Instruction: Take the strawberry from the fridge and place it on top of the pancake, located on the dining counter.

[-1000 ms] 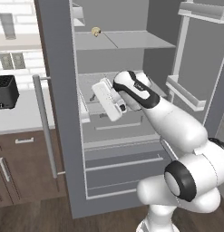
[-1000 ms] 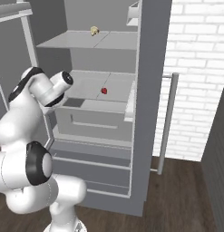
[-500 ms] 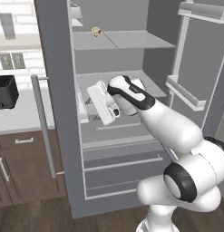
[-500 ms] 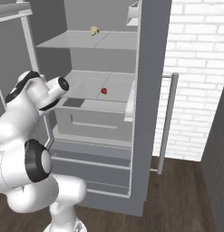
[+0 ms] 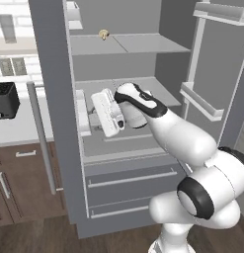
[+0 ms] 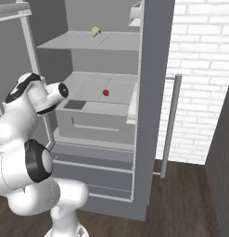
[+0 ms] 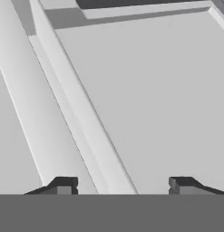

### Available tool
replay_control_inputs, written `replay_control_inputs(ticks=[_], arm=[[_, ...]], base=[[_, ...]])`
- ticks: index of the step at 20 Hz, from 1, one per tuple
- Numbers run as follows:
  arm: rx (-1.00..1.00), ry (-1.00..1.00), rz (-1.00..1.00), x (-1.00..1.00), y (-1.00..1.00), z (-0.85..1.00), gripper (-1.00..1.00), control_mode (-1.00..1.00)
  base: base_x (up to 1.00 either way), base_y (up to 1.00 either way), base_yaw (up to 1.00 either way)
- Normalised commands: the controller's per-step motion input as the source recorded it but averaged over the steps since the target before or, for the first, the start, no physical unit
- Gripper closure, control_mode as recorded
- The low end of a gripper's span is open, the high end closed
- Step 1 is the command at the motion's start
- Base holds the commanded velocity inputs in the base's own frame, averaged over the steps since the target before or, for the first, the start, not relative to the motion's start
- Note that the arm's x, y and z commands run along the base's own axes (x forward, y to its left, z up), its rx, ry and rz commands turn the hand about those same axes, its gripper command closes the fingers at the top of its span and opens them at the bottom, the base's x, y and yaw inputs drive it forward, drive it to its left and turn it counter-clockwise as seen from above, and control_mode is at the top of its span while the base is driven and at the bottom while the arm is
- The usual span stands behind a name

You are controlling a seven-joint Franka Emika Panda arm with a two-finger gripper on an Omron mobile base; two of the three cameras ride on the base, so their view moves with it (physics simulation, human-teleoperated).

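Pushing left fridge door further open, gripper open, empty at the door's inside; strawberry lies apart mid-shelf.

We see a white brick wall on the right, above a dark wood plank floor. On the left stand brown wooden cabinets with silver handles under a white counter, which carries a black appliance. Light is even and soft throughout.
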Motion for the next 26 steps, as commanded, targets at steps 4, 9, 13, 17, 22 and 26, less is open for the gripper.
replay_control_inputs(ticks=[4, 9, 13, 17, 22, 26], arm=[[-0.04, 0.04, 0.0, -0.08, -0.11, 0.02, -1.0, -1.0], [-0.19, 0.01, 0.0, -0.05, -0.55, 0.12, -1.0, -1.0], [-0.39, 0.04, 0.05, 0.0, -0.61, -0.01, -1.0, -1.0], [-0.48, 0.0, 0.16, -0.2, -0.76, -0.08, -1.0, -1.0], [-0.49, 0.0, 0.34, -0.59, -0.91, 0.0, -1.0, -1.0], [-0.4, -0.05, 0.44, -0.98, -0.75, -0.06, -1.0, -1.0]], base=[[0.0, 0.0, 0.0], [0.0, 0.0, 0.0], [0.0, 0.0, 0.0], [0.0, 0.0, 0.0], [0.0, 0.0, 0.0], [0.0, 0.0, 0.0]])
